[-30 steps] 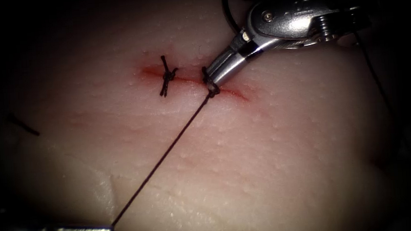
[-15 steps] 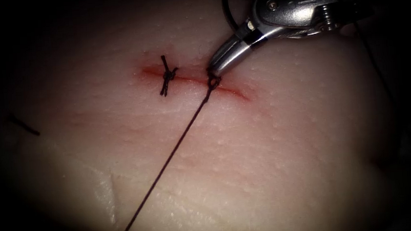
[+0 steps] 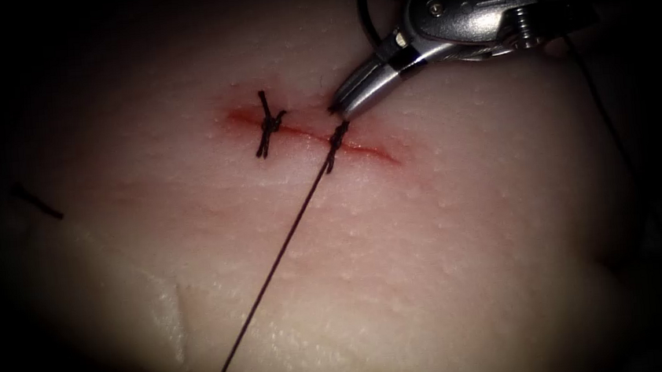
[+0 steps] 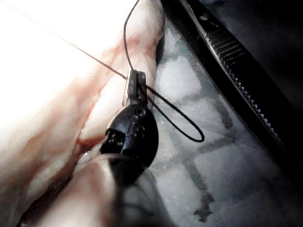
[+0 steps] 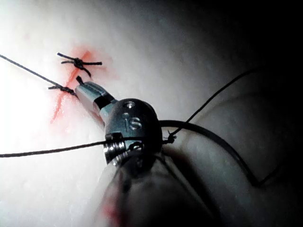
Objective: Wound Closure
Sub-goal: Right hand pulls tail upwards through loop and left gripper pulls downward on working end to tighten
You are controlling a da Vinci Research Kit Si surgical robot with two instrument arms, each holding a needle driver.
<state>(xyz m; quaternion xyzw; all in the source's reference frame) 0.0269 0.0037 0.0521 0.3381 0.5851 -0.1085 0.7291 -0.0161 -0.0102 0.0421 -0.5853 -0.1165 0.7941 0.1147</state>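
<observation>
Holding the short end of the thread (image 3: 274,265) beside the cut (image 3: 315,136), the right tool (image 3: 334,107) has its jaws closed on it just above the new knot (image 3: 337,140), which now sits tight and small on the tissue (image 3: 432,265), where half a second ago it was still an open little loop. The long strand runs straight from that knot down and left off the edge of the endoscope view, and its line has swung a little more upright than a second ago, when the left tool's tip still showed at the lower left. In the left wrist view the left tool (image 4: 135,85) has its jaws clamped on the thread (image 4: 161,106), with a slack loop hanging beside them over the gridded mat (image 4: 213,156). An older finished stitch (image 3: 268,121) lies across the cut to the left of the new knot, unchanged, and a cut end of thread (image 3: 36,201) lies far to the left. Red fluid (image 3: 368,151) lines the cut. I cannot find the needle. The right wrist view shows "IS" stamped on the right tool's wrist housing (image 5: 132,124).
</observation>
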